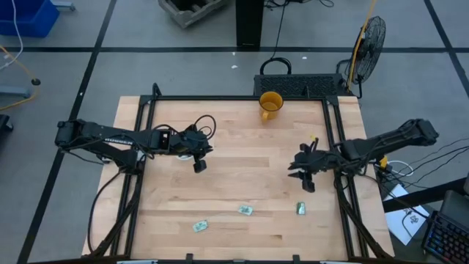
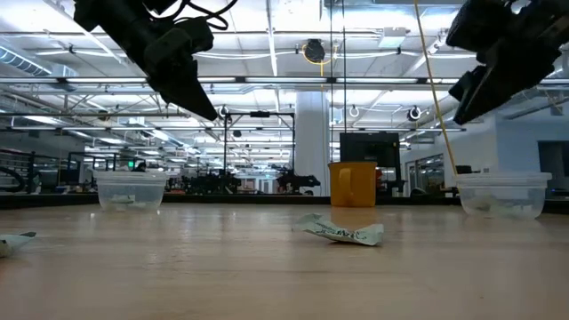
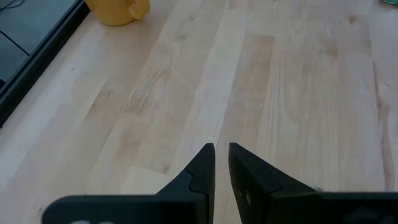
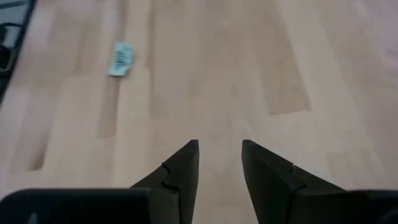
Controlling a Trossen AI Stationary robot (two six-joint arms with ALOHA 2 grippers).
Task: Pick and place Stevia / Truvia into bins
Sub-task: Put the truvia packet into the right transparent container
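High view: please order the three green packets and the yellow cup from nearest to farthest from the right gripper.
From the right gripper:
1. Right packet, just below the gripper near the table's right side.
2. Middle packet, lower, toward the table's middle.
3. Yellow cup, at the far edge; nearly as far as the middle packet, too close to call.
4. Left packet, lowest and farthest left.

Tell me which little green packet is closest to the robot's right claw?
The packet farthest right, just below the right claw; the other two lie more leftward.
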